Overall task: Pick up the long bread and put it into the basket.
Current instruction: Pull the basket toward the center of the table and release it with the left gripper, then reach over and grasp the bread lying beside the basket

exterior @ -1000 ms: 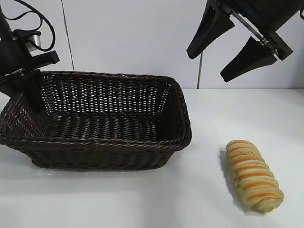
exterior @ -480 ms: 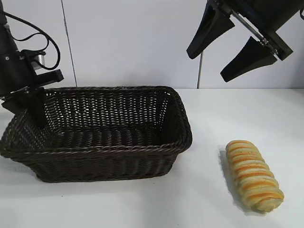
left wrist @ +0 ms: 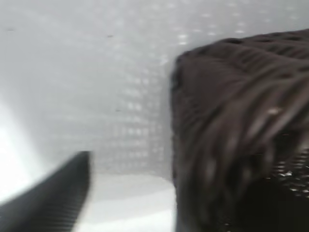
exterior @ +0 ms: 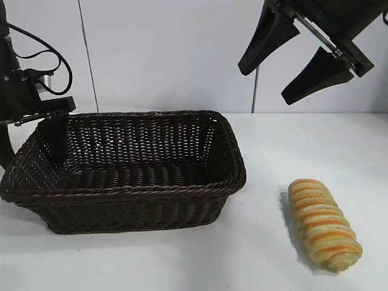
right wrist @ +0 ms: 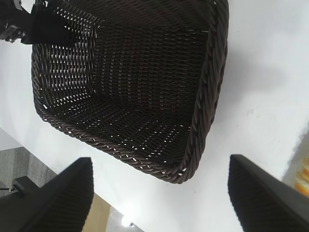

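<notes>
The long bread (exterior: pixel 321 224), ridged with tan and orange bands, lies on the white table at the front right, apart from the basket; a sliver of it shows in the right wrist view (right wrist: pixel 304 176). The dark brown wicker basket (exterior: pixel 151 189) stands left of centre and holds nothing. My left gripper (exterior: pixel 30 154) is open and straddles the basket's left end wall, one finger (exterior: pixel 57 136) inside, the other outside. In the left wrist view one finger (left wrist: pixel 53 193) and the basket wall (left wrist: pixel 231 121) show. My right gripper (exterior: pixel 265 85) is open and empty, high above the table's right half.
A white wall stands behind the table. Bare white table (exterior: pixel 260 254) lies between basket and bread. In the right wrist view the basket (right wrist: pixel 212 87) fills the upper part and the table's edge shows at the lower left.
The basket was tipped with its left end raised; it now sits flat and slightly further right. My left gripper has shifted along the left wall. The right arm and bread have not moved.
</notes>
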Action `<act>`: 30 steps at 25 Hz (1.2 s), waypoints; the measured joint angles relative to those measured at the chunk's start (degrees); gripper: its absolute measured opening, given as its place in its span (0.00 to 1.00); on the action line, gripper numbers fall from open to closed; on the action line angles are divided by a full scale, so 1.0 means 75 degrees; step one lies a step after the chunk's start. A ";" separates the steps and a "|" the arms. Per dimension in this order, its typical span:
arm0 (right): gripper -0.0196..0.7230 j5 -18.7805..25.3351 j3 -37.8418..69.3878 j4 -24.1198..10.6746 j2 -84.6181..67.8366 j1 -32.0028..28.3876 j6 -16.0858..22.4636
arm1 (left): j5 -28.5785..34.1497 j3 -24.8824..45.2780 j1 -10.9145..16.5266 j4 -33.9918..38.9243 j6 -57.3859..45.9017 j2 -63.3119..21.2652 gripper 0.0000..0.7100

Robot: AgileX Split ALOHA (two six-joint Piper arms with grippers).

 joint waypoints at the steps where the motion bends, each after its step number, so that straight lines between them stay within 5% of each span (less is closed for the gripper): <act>1: 0.75 -0.0004 0.0000 0.0000 0.0000 0.0000 0.0000 | 0.0000 0.0000 0.0014 0.0000 -0.0041 -0.0251 0.98; 5: 0.75 -0.0010 0.0000 0.0000 0.0000 0.0000 0.0000 | 0.0075 0.0000 0.0148 0.0061 -0.0162 -0.1261 0.98; 9: 0.75 -0.0019 0.0000 0.0000 0.0000 0.0000 0.0000 | 0.0157 0.0000 0.0690 0.0348 -0.0254 -0.2365 0.98; 14: 0.75 -0.0030 0.0000 -0.0161 0.0000 0.0000 0.0000 | 0.0208 0.0000 0.2056 0.1446 -0.0684 -0.3271 0.98; 18: 0.75 -0.0046 0.0000 -0.0247 0.0000 0.0000 0.0000 | 0.0251 0.0176 0.3247 0.1266 -0.0772 -0.3690 0.98; 24: 0.75 -0.0055 0.0000 -0.0594 0.0000 0.0000 0.0000 | 0.0334 0.0224 0.3389 0.0887 -0.0610 -0.4620 0.98; 30: 0.75 -0.0075 0.0000 -0.0777 0.0000 0.0000 0.0000 | 0.0394 0.0224 0.3389 0.0887 -0.0468 -0.6982 0.98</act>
